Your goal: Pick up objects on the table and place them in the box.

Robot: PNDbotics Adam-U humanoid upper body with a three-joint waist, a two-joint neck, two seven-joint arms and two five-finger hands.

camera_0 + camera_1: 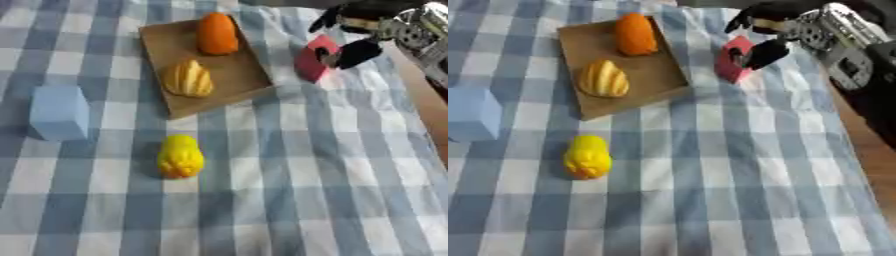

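Now reaching for red block (312, 62) with right hand (354, 37), fingers spread open at it, beside box (229, 80), probably for drop-in.

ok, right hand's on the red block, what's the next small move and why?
Probably close the fingers on the red block. The right hand has its fingers spread open at the block, which sits just outside the box's right edge on the checked cloth. The box already holds an orange piece and a yellow ridged one, with bare floor nearest the block.
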